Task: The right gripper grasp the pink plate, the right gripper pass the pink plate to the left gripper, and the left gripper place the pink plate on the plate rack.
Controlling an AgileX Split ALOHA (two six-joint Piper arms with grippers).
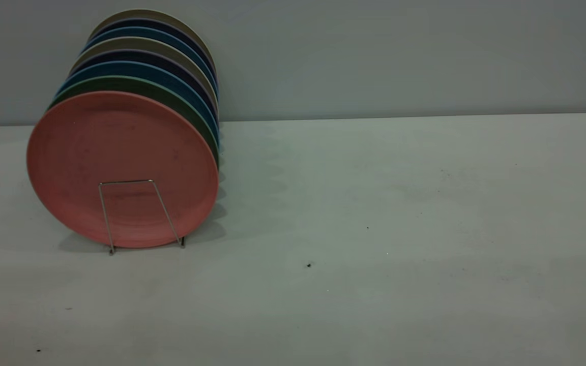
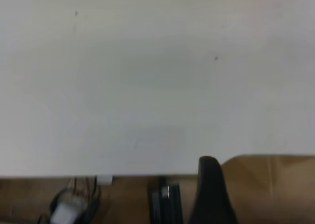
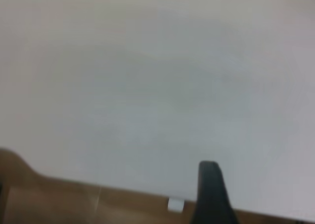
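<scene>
Pink plate racked — both arms out of the exterior view.
Front rack loop (image 1: 140, 213) stands before the upright pink plate (image 1: 120, 162), green plate (image 1: 191, 109) and others behind. Left gripper (image 2: 211, 194) and right gripper (image 3: 211, 194) each show one finger — both are open.

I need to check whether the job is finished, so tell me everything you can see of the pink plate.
The pink plate is round, shallow, matte salmon, plastic by its look, with faint dark specks. It stands nearly upright on edge at the front of a row of plates in the rack, its face toward the exterior camera. A wire loop of the rack crosses its lower face, and a green plate stands right behind it. No pincer is near it in that view.
</scene>
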